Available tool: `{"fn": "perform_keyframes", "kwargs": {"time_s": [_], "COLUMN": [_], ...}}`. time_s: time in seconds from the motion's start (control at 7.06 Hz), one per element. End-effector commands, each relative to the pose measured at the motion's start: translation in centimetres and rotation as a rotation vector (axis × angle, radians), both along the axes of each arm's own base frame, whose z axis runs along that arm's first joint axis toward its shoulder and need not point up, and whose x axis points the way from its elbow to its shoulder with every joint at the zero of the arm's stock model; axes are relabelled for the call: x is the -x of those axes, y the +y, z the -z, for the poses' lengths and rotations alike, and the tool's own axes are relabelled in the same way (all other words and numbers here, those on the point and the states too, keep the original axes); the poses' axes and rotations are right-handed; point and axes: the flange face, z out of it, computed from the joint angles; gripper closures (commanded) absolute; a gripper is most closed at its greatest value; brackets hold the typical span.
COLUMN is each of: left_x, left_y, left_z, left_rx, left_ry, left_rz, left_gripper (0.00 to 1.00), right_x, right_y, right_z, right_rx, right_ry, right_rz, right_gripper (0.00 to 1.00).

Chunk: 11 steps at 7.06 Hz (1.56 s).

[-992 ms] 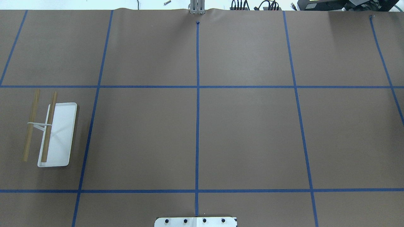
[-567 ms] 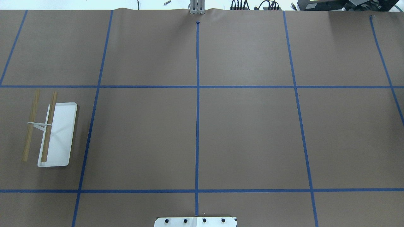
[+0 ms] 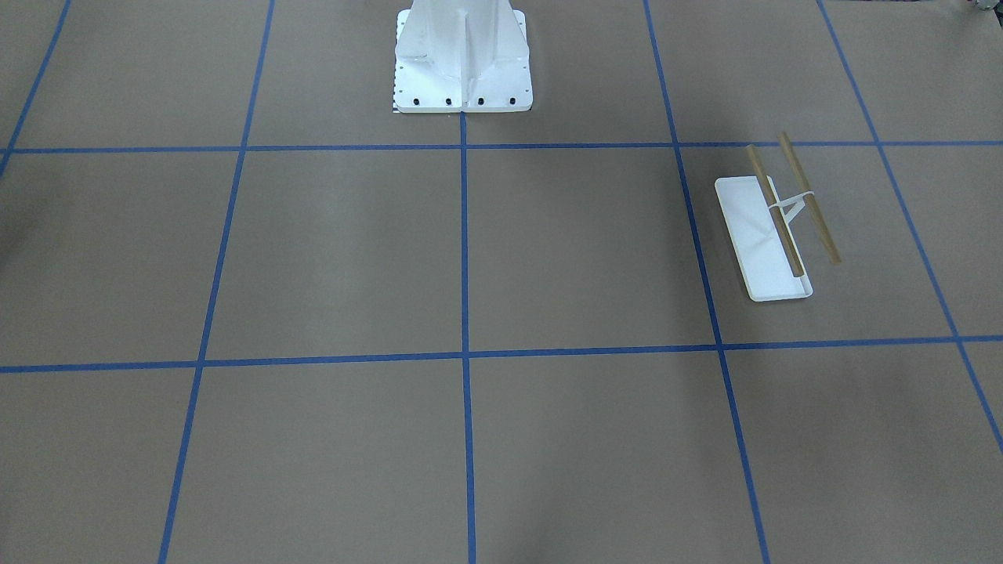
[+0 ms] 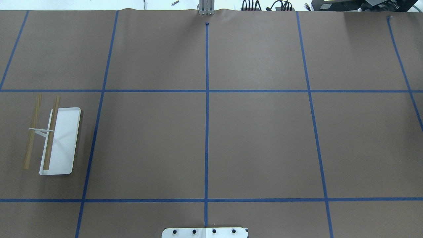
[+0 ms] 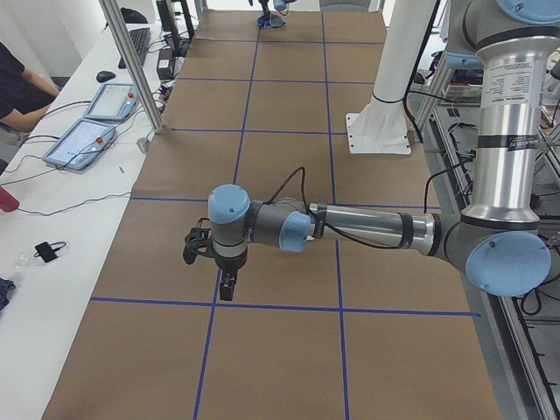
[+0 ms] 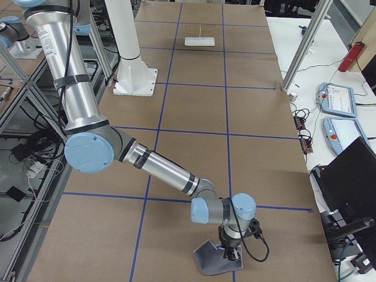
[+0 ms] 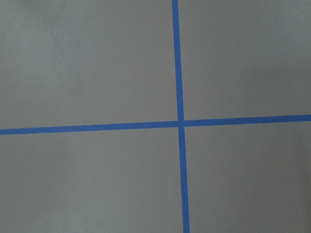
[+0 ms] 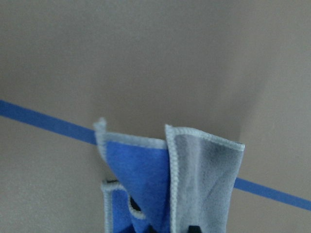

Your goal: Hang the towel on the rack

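Observation:
The rack (image 4: 59, 138) stands at the table's left, a white tray base with two tan dowel bars; it also shows in the front-facing view (image 3: 764, 239) and far off in the right view (image 6: 201, 35). The towel (image 6: 212, 259), grey with a blue underside, lies at the table's right end. My right gripper (image 6: 233, 251) is down on its edge. In the right wrist view a fold of the towel (image 8: 194, 174) stands pinched up between the fingers. My left gripper (image 5: 225, 282) hangs above bare table near a tape crossing; I cannot tell if it is open or shut.
The white robot pedestal (image 3: 462, 55) stands at the table's near middle edge. Blue tape lines (image 7: 180, 121) divide the brown table cover into squares. Operator tablets (image 6: 338, 100) and a metal post (image 6: 299, 53) stand along the far side.

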Motion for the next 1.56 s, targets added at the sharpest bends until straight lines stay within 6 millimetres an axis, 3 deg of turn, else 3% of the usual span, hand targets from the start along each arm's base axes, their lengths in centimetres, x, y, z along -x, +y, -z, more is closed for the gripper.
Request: {"fn": "perform_keyframes", "kwargs": {"time_s": [0.0,0.14,0.28,0.42,0.57,0.71,0.99,1.13,1.28,1.42], "left_x": [0.1,0.1,0.0,0.1,0.1,0.1,0.0,0.0,-0.4,-2.1], "left_y": [-0.1,-0.1,-0.2,-0.3,-0.3,-0.3,-0.6,-1.2,-2.7,-5.4], "left_z": [0.4,0.4,0.5,0.4,0.3,0.4,-0.6,-0.2,1.8,5.3], "left_rx": [-0.008,-0.008,-0.008,-0.007,-0.007,-0.019,-0.072,-0.087,-0.1,-0.087], "left_ry": [0.001,0.001,0.001,0.001,0.001,0.001,0.006,0.016,0.036,0.111], "left_rz": [0.002,0.002,0.001,0.002,0.002,-0.001,0.005,0.039,0.078,0.105], "left_gripper": [0.02,0.02,0.02,0.02,0.02,0.02,0.02,0.02,0.02,0.02], "right_x": [-5.7,-7.6,-7.7,-7.3,-5.5,-1.3,9.0,13.6,16.4,18.9], "right_y": [-3.3,-4.7,-6.5,-7.9,-8.9,-8.4,-5.4,-3.2,-1.2,1.4], "right_z": [4.8,7.7,12.2,18.5,27.1,34.9,47.3,52.1,55.6,58.7], "right_rx": [-0.082,-0.106,-0.124,-0.123,-0.134,-0.128,-0.137,-0.143,-0.15,-0.165], "right_ry": [-0.148,-0.248,-0.282,-0.281,-0.286,-0.313,-0.4,-0.438,-0.471,-0.506], "right_rz": [-0.069,-0.11,-0.113,-0.11,-0.094,-0.099,-0.165,-0.168,-0.169,-0.154], "right_gripper": [1.0,1.0,1.0,1.0,1.0,1.0,1.0,1.0,1.0,1.0]}}
